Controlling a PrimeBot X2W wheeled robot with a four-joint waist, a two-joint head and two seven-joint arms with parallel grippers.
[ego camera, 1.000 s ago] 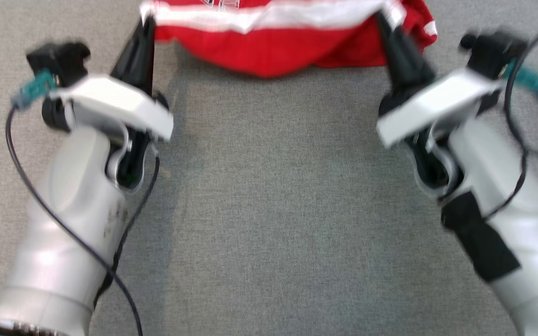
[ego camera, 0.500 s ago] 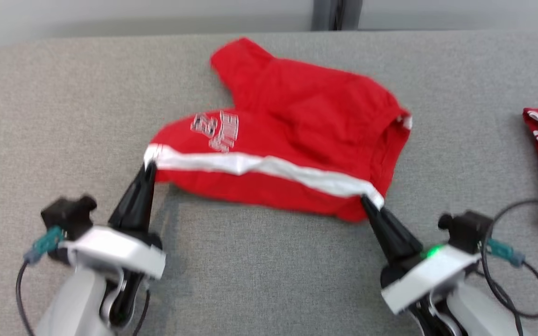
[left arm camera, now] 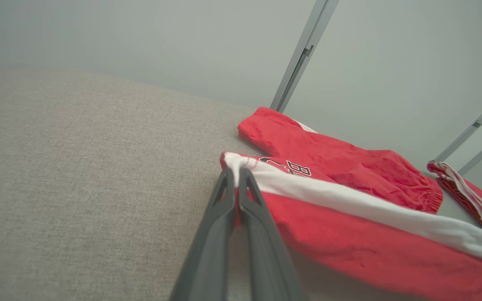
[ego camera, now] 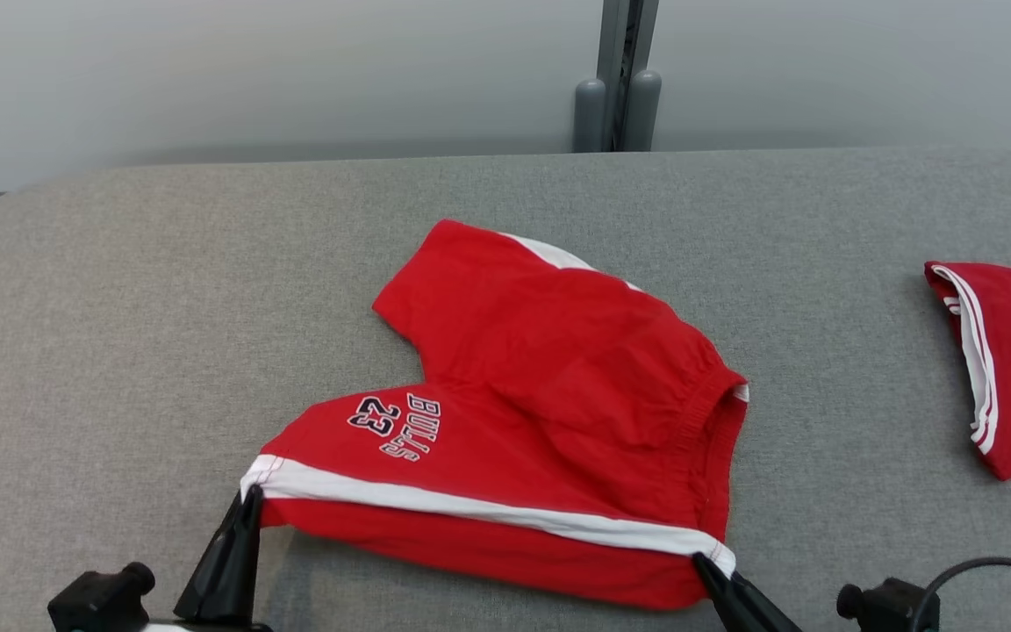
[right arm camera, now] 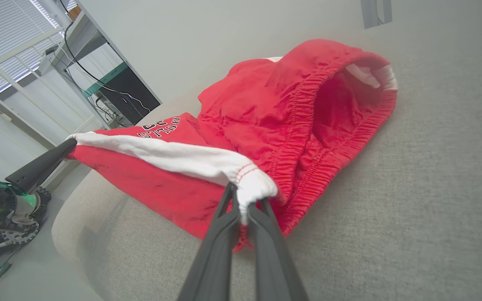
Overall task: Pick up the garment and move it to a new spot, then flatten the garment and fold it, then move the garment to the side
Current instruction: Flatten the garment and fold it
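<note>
Left hand (ego camera: 249, 502) at near left, fingers pressed together on the white-striped corner of the garment (ego camera: 541, 377). Right hand (ego camera: 703, 563) at near right, likewise pinching the other end of that white stripe. Between them, near edge of garment lifted and stretched taut, red fabric sagging below the stripe. Farther back, rest of garment lying crumpled on the middle of the grey counter (ego camera: 119, 307), lettering "BULLS 23" toward the left, elastic band opening toward the right. Well apart at the right edge, second red cloth (ego camera: 1010, 360) with white stripes. Beyond the far edge, grey post (ego camera: 618, 96) against pale wall.
</note>
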